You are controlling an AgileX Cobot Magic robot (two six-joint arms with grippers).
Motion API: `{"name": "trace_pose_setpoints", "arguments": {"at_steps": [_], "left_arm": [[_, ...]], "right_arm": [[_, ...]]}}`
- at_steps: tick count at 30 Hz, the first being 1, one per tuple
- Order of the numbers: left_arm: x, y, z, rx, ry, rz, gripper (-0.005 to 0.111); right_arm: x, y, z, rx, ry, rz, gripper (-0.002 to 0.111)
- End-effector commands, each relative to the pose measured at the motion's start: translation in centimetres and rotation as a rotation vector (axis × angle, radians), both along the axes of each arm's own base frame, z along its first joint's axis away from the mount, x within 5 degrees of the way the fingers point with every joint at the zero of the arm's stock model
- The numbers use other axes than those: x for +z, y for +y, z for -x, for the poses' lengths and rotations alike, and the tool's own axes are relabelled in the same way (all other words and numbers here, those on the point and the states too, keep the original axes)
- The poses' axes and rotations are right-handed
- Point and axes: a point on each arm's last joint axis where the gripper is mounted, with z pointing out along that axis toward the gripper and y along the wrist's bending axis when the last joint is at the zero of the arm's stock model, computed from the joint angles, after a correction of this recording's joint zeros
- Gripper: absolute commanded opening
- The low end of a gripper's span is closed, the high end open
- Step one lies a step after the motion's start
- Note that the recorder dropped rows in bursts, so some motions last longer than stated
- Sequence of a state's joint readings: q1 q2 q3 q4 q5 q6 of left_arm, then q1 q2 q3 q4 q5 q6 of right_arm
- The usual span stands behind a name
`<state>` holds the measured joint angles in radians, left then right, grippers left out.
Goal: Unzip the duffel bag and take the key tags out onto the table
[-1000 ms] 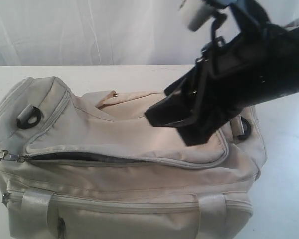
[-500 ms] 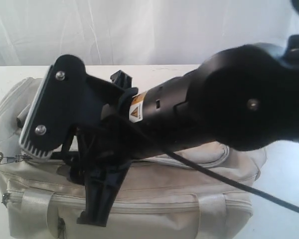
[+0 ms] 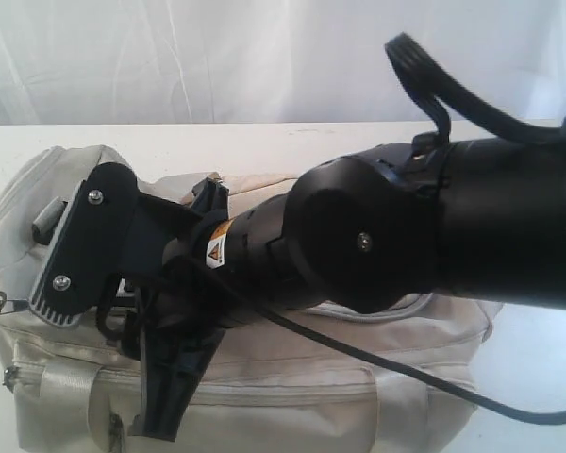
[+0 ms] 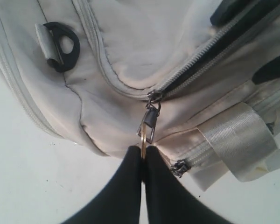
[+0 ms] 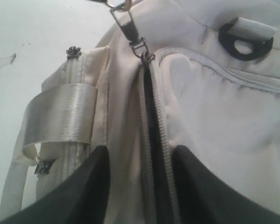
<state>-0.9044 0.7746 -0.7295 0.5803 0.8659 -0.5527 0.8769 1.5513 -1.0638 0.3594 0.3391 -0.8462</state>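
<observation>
Zip part open: left gripper (image 4: pixel 143 150) pinches the pull (image 4: pixel 148 125) tight, right gripper (image 5: pixel 140 156) hangs spread over the slit (image 5: pixel 151 140), lower left of the exterior view; next, hold the bag's edge at the slit and unzip further.

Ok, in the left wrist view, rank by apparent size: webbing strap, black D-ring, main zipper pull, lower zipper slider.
1. webbing strap
2-3. black D-ring and main zipper pull, too alike to rank
4. lower zipper slider, smallest

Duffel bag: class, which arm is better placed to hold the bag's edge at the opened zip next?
Right, probably: the right gripper stands open astride the zip opening, while the left gripper is shut on the zipper pull's ring.
</observation>
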Motion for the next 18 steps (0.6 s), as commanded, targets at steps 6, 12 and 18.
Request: {"name": "trace_pose_setpoints", "arguments": {"at_steps": [6, 12, 18], "left_arm": [[0.4, 1.1, -0.2, 0.061, -0.040, -0.087, 0.000], [1.1, 1.6, -0.8, 0.092, -0.143, -0.137, 0.000], [1.9, 1.6, -1.6, 0.090, -0.257, -0.168, 0.000]], "right_arm": [[-0.2, 0.0, 0.3, -0.043, 0.098, -0.005, 0.000], [-0.6, -0.1, 0.7, -0.026, 0.134, 0.033, 0.000], [-0.7, -0.2, 0.8, -0.020, 0.147, 0.045, 0.000]]}}
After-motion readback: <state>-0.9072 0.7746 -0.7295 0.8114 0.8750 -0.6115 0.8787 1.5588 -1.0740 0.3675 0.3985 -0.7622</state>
